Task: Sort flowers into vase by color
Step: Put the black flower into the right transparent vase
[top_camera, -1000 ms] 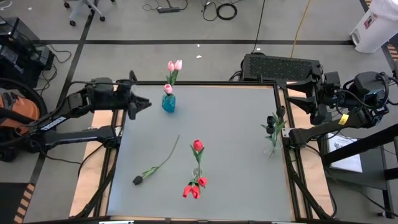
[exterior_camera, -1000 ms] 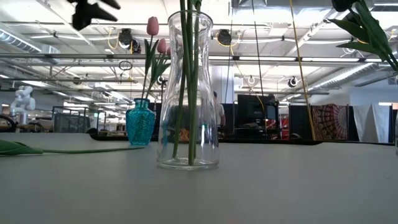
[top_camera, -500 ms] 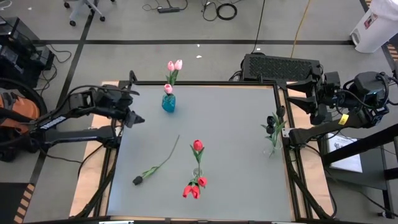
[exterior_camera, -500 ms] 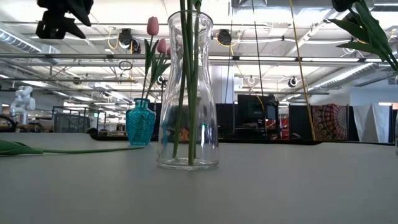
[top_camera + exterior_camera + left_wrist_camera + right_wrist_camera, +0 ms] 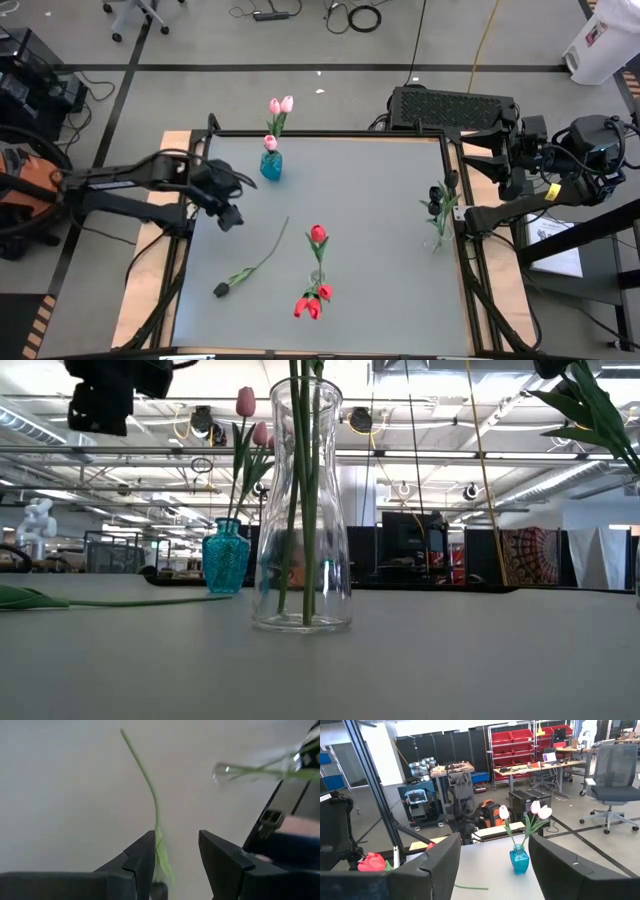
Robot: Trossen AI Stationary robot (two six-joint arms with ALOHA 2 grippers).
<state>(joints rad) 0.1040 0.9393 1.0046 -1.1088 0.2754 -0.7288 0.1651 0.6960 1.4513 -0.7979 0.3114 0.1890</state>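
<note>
A loose flower with a black head (image 5: 221, 290) lies flat on the table, its thin green stem (image 5: 268, 252) running toward the far right; the left wrist view shows that stem (image 5: 145, 775) and a leaf (image 5: 161, 856). My left gripper (image 5: 229, 216) hangs open above the table, slanting down, left of the stem's far end. Pink tulips (image 5: 280, 105) stand in a blue vase (image 5: 271, 166). Red tulips (image 5: 318, 234) stand in a clear vase (image 5: 302, 510). Black tulips (image 5: 441, 198) stand in another clear vase (image 5: 437, 240). My right gripper (image 5: 492, 845) waits open and level off the table's right edge.
The grey table top (image 5: 380, 290) is framed by black rails; bare surface lies between the three vases. A black box (image 5: 452, 106) sits behind the far right corner. Workshop benches and an office chair (image 5: 615, 790) stand beyond the table.
My left gripper has come from the table's far left edge toward the near side, sinking and tipping from nearly level to slanting down, toward the loose flower. Its fingers have stayed open. The flowers and vases have not moved.
</note>
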